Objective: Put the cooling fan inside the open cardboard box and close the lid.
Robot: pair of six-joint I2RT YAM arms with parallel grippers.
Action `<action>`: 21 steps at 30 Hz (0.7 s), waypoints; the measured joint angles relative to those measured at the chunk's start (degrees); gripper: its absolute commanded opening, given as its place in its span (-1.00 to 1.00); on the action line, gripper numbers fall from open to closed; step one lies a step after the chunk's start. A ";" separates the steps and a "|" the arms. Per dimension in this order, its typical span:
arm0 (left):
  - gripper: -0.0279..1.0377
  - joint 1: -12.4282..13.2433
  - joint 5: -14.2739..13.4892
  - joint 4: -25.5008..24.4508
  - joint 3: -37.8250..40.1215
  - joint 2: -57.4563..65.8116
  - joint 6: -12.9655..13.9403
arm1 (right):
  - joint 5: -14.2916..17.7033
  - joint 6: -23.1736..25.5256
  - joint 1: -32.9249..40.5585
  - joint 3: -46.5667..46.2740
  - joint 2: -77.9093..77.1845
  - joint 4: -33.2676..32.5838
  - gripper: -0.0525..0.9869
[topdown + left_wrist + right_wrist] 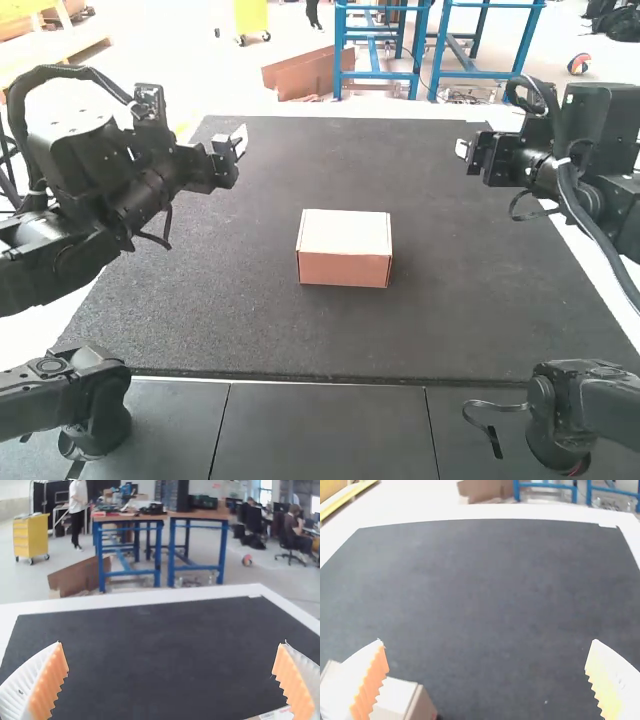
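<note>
Left claw (228,150) is wide apart and holds nothing. Its fingers are white ribbed plastic with orange saw-toothed pads (50,680). It hangs raised above the far-left part of the mat on a bulky black arm with looped cables.

Right claw (470,152) is also spread wide and holds nothing. It has the same white ribbed fingers with orange pads (370,685) and hangs above the far-right edge of the mat.

The cardboard box (344,247) is a small rectangular carton with plain brown sides and a paler top. The lid is shut flat and the edges are crisp. It sits upright near the middle of the mat, touched by nothing. It is between the two claws, nearer the arm bases than either, and well apart from both. In the right wrist view one corner of the box (395,700) shows low by that claw's finger.

The mat (450,300) is black, grainy, rubber-like and rectangular, and covers most of the table. The table (125,600) is white and smooth, showing as a border around the mat.

The left wrist view shows a pale grey floor beyond the table, blue metal-framed workbenches (165,545) with wooden tops, a yellow wheeled cart (31,532), and a brown cardboard sheet (75,575) leaning by the bench legs.
</note>
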 measured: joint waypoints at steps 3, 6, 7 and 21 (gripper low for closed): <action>0.87 -0.02 -0.48 -1.07 -2.93 -4.17 0.02 | 0.72 0.13 0.00 -2.95 -2.82 0.68 0.85; 0.87 0.00 -1.16 -1.05 -5.46 -8.07 0.48 | 1.14 0.28 -0.02 -5.66 -5.60 1.57 0.85; 0.87 0.00 -1.22 -1.05 -6.43 -9.38 0.90 | 1.27 0.33 0.00 -6.54 -6.60 2.10 0.85; 0.87 0.00 -0.90 1.75 -15.10 -19.58 3.67 | 1.84 -0.17 -0.02 -18.12 -23.37 7.74 0.85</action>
